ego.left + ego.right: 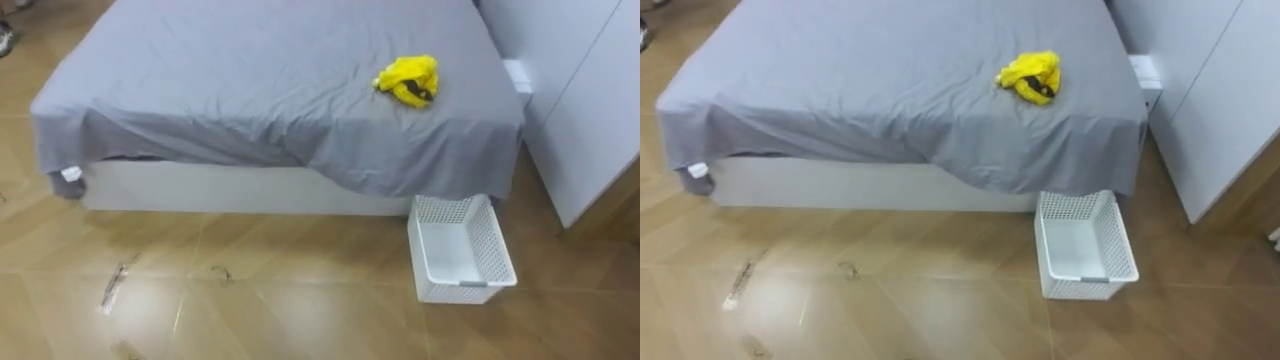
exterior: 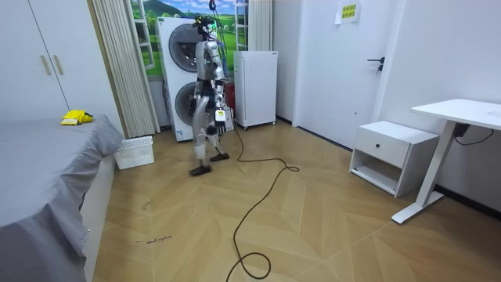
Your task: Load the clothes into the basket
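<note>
Approaching the bed: you are standing well off from it, by the stacked washing machines (image 2: 184, 78).
The yellow garment (image 1: 407, 80) is lying crumpled on the bed (image 1: 250, 80), upper right of the frame, well apart from the hand (image 2: 221, 117) hanging at your side; whether it is released or clenched I cannot tell. Be stopping close beside the white basket (image 1: 414, 250), lower right, before reaching.

Yellow clothes (image 1: 408, 80) on a grey bed sheet (image 1: 260, 80); white lattice-walled basket (image 1: 478, 230) on brown wood floor (image 1: 250, 310).
</note>
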Tool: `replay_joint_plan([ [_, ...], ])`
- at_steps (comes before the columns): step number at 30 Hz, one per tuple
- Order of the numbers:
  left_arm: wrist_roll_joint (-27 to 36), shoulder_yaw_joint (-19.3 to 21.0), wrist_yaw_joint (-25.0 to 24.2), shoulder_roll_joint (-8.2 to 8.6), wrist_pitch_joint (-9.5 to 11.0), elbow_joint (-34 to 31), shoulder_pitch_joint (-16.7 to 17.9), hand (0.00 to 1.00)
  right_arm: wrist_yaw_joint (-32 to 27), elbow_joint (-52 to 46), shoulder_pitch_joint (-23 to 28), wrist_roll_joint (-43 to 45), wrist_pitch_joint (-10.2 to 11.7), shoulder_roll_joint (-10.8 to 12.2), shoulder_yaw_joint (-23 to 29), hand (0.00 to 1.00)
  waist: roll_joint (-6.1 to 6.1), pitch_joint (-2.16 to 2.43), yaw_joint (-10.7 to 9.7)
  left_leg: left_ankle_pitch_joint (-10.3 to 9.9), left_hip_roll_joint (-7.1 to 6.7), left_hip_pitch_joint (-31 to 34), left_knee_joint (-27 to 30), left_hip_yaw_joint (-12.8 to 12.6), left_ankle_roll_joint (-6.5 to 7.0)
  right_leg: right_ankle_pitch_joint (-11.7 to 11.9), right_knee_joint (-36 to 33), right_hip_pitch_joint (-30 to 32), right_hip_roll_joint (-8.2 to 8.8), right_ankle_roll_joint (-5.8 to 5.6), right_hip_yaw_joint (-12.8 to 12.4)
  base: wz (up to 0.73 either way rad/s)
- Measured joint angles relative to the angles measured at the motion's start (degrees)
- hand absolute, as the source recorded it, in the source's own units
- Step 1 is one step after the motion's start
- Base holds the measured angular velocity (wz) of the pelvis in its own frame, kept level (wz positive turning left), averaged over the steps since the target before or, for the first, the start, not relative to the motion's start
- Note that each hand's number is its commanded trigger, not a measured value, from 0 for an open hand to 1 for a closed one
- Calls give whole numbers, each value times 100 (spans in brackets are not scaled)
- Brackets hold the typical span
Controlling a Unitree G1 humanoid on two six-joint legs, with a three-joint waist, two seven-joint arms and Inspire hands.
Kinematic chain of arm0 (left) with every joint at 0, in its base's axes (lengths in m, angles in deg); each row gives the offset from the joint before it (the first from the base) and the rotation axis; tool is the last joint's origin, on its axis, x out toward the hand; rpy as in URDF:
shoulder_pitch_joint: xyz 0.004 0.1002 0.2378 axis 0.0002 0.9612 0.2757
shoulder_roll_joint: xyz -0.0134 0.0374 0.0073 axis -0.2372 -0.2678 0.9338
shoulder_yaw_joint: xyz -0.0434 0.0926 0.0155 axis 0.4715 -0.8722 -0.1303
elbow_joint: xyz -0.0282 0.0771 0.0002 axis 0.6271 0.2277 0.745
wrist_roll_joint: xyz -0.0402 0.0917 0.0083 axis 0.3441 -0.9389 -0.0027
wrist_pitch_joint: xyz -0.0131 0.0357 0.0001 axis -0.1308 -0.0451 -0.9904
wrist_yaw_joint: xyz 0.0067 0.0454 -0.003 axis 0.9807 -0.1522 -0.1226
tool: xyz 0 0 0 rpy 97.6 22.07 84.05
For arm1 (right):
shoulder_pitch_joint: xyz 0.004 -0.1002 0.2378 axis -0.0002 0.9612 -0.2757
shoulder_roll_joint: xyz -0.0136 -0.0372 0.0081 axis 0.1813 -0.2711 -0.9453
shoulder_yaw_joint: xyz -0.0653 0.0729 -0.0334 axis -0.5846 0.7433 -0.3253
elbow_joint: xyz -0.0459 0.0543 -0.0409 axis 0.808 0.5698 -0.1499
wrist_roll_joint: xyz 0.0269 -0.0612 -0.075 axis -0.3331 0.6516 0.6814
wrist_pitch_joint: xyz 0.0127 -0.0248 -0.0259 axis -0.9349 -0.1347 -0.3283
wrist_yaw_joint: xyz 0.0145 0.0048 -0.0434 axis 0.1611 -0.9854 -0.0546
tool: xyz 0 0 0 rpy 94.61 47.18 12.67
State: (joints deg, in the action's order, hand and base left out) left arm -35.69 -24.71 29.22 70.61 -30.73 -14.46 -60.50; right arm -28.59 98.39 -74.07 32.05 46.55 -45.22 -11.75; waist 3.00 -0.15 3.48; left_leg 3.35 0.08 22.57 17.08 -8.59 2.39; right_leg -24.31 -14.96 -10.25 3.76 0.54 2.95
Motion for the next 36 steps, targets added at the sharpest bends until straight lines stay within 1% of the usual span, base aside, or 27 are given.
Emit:
replay_joint_plan([
  [1,-13,0,-1,12,6,-4,1,0,-1,1,-10,1,-6,1,1,0,21,37,-10,-11,-51,37,107,-68,124,-25,31,-19,79,-41,-17,-16],
  [3,0,16,-6,7,96,-33,-134,0,-21,-18,-56,15,61,20,40,0,145,-41,7,-555,-116,137,807,-333,200,75,143,-174,324,-292,-60,-34],
  [5,6,64,-9,-23,142,-26,-156,0,-119,-69,-57,108,178,33,96,0,180,-132,7,-988,-86,401,1744,-459,263,181,17,-446,452,-343,-319,-24],
  [6,19,46,-5,-5,165,-3,-158,0,-194,-109,87,131,172,-44,97,0,121,-8,-56,-1120,-69,350,1487,-498,221,166,-524,-352,475,-368,-267,5],
  [7,27,37,-3,-17,180,4,-195,0,-227,-108,154,136,150,-66,114,0,68,38,-102,-1236,-140,252,1544,-503,326,151,-1025,-222,545,-394,-153,34],
  [8,117,35,32,-53,211,1,-246,0,-276,-111,261,143,122,-82,152,0,160,28,-157,-1483,-345,-37,1561,-525,423,380,-2086,40,776,-540,68,32],
  [9,271,24,85,-67,221,-8,-281,0,-342,-114,312,163,125,-109,210,0,169,-9,-139,-1659,-476,-379,1489,-520,489,1063,-2951,294,899,-511,95,19],
  [10,455,-11,187,-72,226,-46,-348,0,-450,-137,313,143,142,-117,246,0,71,4,-131,-1753,-540,-738,1273,-495,532,2084,-3568,552,966,-381,113,4],
  [11,518,-20,238,-72,230,-65,-380,0,-489,-160,317,87,198,-116,275,0,8,20,-141,-1779,-561,-902,1143,-423,549,2506,-3775,679,976,-392,136,0],
  [13,673,-13,387,-97,290,-117,-522,0,-596,-361,289,-120,349,-111,326,0,-133,-2,-141,-1801,-589,-1333,741,-149,566,2070,-4425,1313,856,-71,262,14],
  [14,665,-24,462,-103,376,-192,-592,0,-629,-555,277,-264,369,-121,324,0,-254,-55,-191,-1804,-580,-1594,520,101,566,1569,-4564,1786,615,25,376,33],
  [15,675,-75,483,-107,463,-299,-640,0,-651,-750,303,-370,369,-93,319,0,-316,-58,-205,-1825,-550,-1818,341,338,564,1157,-4342,2240,374,64,522,48],
  [17,666,-256,466,-113,588,-390,-718,0,-674,-995,278,-374,366,-55,312,0,-342,-63,-196,-1928,-502,-2091,161,530,556,890,-3390,2811,14,49,577,46],
  [19,669,-532,397,-72,617,-401,-750,0,-690,-1148,177,-387,376,-37,308,0,-366,-67,-176,-2085,-461,-2398,45,704,535,997,-1807,3119,-231,32,644,41],
  [21,668,-769,352,38,613,-435,-639,0,-797,-1398,134,-401,534,-32,277,0,-436,-68,-166,-2363,-326,-2914,-110,743,444,1951,-192,3106,-322,110,835,55],
  [22,670,-796,341,54,614,-436,-604,0,-823,-1447,125,-400,588,-27,276,0,-464,-55,-145,-2412,-279,-3039,-158,745,405,2188,9,3103,-335,158,880,43],
  [24,695,-782,328,5,620,-434,-464,0,-827,-1623,-99,-384,785,29,301,0,-498,12,25,-2580,-106,-3321,-291,733,195,2758,-3,3111,-483,525,952,6],
  [25,750,-784,327,-20,621,-428,-408,0,-821,-1637,-166,-356,832,33,303,0,-549,17,32,-2626,-19,-3349,-254,735,103,2757,-102,3107,-526,538,1035,0],
  [26,837,-774,325,-48,623,-407,-308,0,-814,-1808,-272,-334,852,29,318,0,-678,29,61,-2661,142,-3451,-255,714,-66,2683,-398,3087,-620,659,1264,5],
  [28,845,-597,326,-118,624,-407,-193,0,-798,-2305,-275,-225,880,49,306,0,-700,-17,64,-2428,332,-3730,-155,753,-497,1978,-1390,3156,-550,881,1537,11],
  [29,844,-560,324,-124,625,-411,-173,0,-800,-2341,-335,-238,879,48,303,0,-679,-57,26,-2347,340,-3821,-15,801,-582,1851,-1787,3237,-512,904,1668,0],
  [30,838,-496,326,-177,638,-431,-111,0,-799,-2422,-395,-245,855,69,271,0,-601,-89,18,-2316,407,-3768,558,848,-619,1663,-1657,3340,-594,771,1668,-17],
  [31,840,-465,326,-251,653,-442,-84,0,-802,-2528,-408,-246,830,100,217,0,-562,-42,34,-2331,385,-3673,957,732,-642,1887,-1299,3305,-602,940,1715,-45],
  [32,847,-436,329,-246,612,-418,-54,0,-814,-2639,-414,-237,786,54,146,0,-691,-68,79,-2269,527,-3456,1712,642,-669,1650,-1454,3169,-738,1059,1810,-38],
  [33,853,-394,327,-240,614,-476,-67,0,-821,-2643,-414,-184,703,79,79,0,-649,-65,-1,-1886,538,-3231,2285,668,-758,1437,-1449,3004,-790,1071,1764,-16],
  [35,919,-424,324,-198,640,-569,-123,0,-841,-2646,-405,-102,636,87,57,0,-562,-64,-130,-1868,574,-2742,2854,616,-730,1352,-1213,2719,-777,1039,1690,15],
  [36,1011,-512,326,-163,650,-649,-122,0,-884,-2685,-370,-80,597,69,74,0,-550,-65,-225,-2002,608,-2433,2975,540,-676,1368,-956,2465,-780,1007,1667,10],
])
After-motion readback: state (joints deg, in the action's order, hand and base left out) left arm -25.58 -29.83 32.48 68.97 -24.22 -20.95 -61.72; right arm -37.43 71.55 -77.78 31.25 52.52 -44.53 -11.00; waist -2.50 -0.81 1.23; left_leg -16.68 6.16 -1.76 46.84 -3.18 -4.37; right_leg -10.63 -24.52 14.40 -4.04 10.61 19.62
